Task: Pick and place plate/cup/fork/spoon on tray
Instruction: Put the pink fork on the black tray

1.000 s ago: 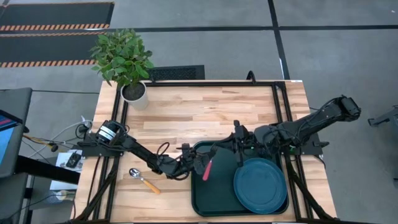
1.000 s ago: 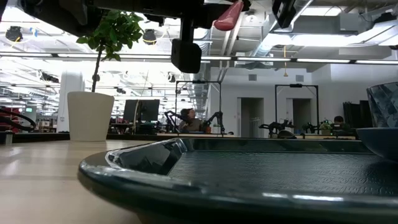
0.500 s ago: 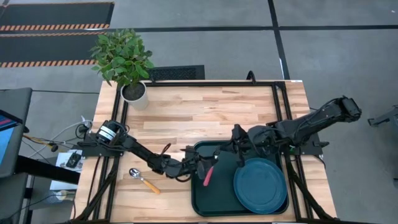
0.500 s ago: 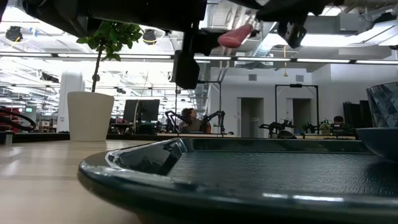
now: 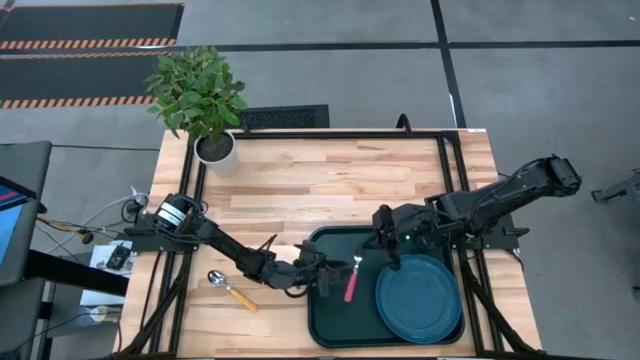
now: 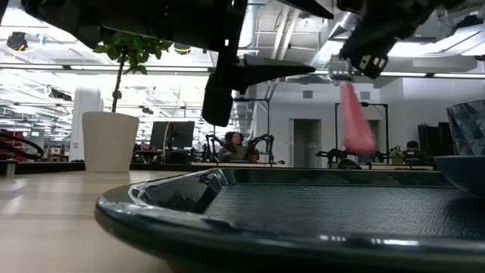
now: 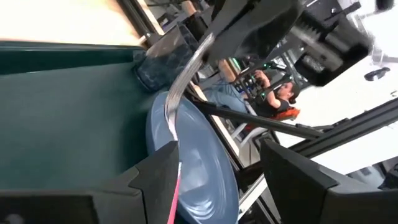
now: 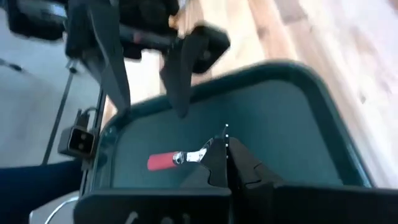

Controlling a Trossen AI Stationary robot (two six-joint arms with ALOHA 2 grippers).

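Handed over since a second ago, fork [image 5: 350, 281] now pinched at its tines by right gripper [image 5: 366, 249], red handle dangling over tray [image 5: 326, 322], left gripper [image 5: 333, 266] spread wide just beside, plate [image 5: 418, 297] on tray below right gripper

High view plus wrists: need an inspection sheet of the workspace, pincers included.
Surface: wooden table, bare across the middle.
Job's things: tray at the near edge; plate in its right half; cup on the tray beside the plate; spoon on the table left of the tray; fork dangling handle-down over the tray.
Clutter: potted plant at the far left corner.
Grippers: right pincer shut on the fork's metal end; left pincer open beside the fork, holding nothing.
Cables: loose wires off the left edge.
Surroundings: seated people and other rigs behind.
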